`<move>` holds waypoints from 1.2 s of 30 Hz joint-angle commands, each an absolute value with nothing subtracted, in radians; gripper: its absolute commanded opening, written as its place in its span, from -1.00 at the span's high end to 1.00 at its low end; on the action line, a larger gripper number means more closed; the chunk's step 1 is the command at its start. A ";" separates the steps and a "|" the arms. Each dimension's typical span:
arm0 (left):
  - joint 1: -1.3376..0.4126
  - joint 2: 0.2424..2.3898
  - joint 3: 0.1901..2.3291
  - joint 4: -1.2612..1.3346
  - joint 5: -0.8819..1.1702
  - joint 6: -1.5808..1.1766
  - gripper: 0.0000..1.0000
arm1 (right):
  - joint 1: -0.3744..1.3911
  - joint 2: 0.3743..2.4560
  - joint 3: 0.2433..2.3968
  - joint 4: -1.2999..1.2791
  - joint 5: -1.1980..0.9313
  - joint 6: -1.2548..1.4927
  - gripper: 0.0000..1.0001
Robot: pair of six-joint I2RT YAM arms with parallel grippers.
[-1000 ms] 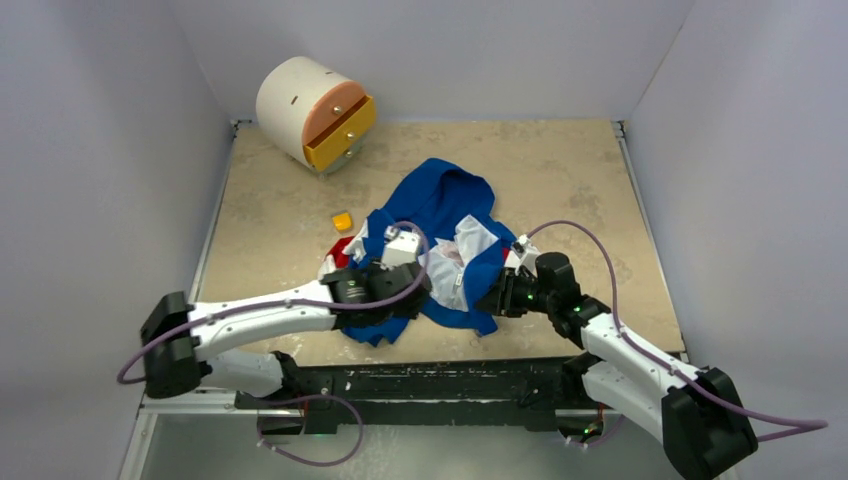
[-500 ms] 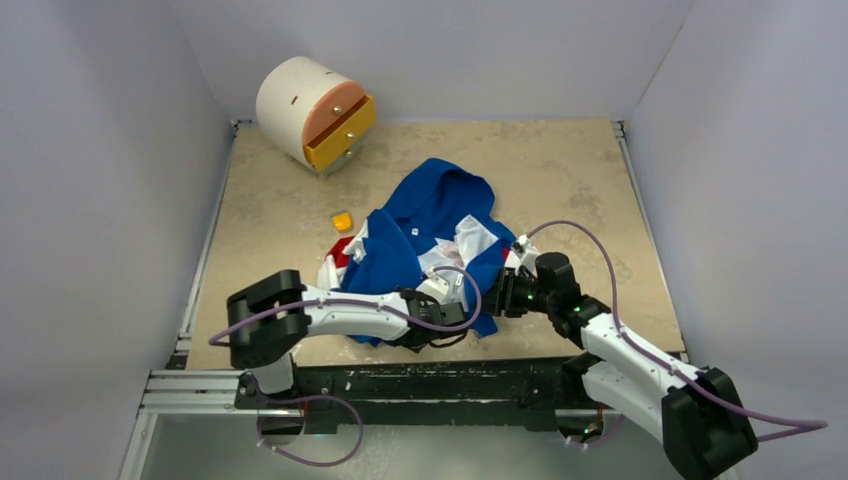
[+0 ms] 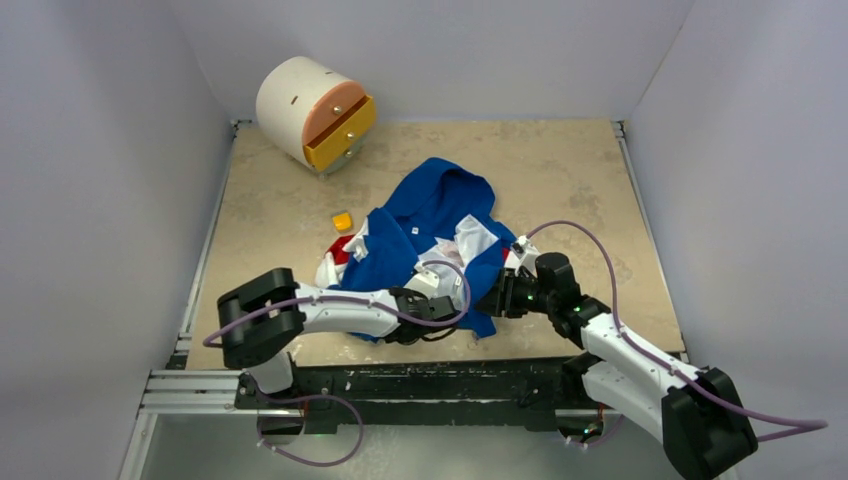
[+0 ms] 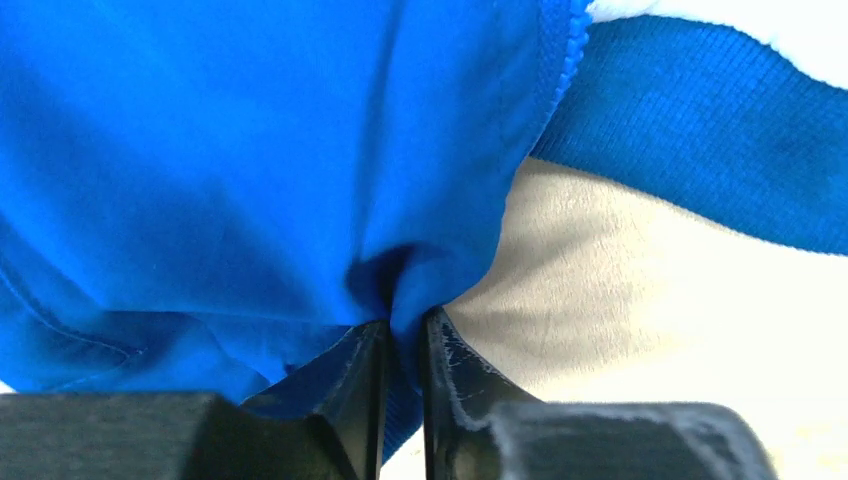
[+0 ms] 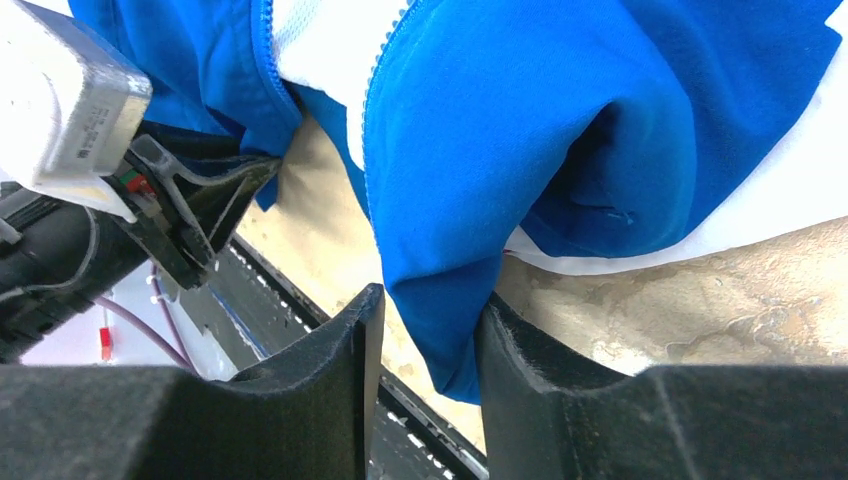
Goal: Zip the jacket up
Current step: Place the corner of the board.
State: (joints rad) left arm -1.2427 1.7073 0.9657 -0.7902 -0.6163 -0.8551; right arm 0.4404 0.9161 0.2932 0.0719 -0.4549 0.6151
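Our left gripper (image 4: 403, 330) just swung low, clamped onto jacket (image 3: 425, 215); right gripper (image 5: 428, 330) pinches other edge. We can align zipper (image 5: 383, 60).

Soft royal-blue fabric jacket (image 3: 435, 205) with white and red panels, crumpled, unzipped, front open on white lining, lying mid-tabletop (image 3: 570, 170), reaching toward the near edge

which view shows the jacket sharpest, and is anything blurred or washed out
top external: even soft light, jacket sharp, no glare; left wrist: fabric so close it goes soft, white panel at top right washed out; right wrist: zipper teeth crisp, own fingers at the bottom slightly blurred
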 commanded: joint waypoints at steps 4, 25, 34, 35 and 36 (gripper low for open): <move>-1.223 1.399 0.798 -0.347 -0.350 -0.768 0.94 | 0.443 0.822 0.296 0.021 -0.424 0.622 0.39; -1.149 1.264 0.487 0.092 -0.108 -0.791 0.01 | 0.443 0.795 0.290 0.027 -0.397 0.648 0.41; -1.155 1.331 0.663 -0.173 -0.193 -0.777 -0.16 | 0.443 0.828 0.284 0.052 -0.417 0.641 0.31; -1.168 1.345 0.701 -0.211 -0.218 -0.787 -0.16 | 0.443 0.828 0.281 0.055 -0.417 0.643 0.30; -1.190 1.362 0.741 -0.248 -0.253 -0.801 -0.17 | 0.443 0.825 0.279 0.056 -0.417 0.645 0.28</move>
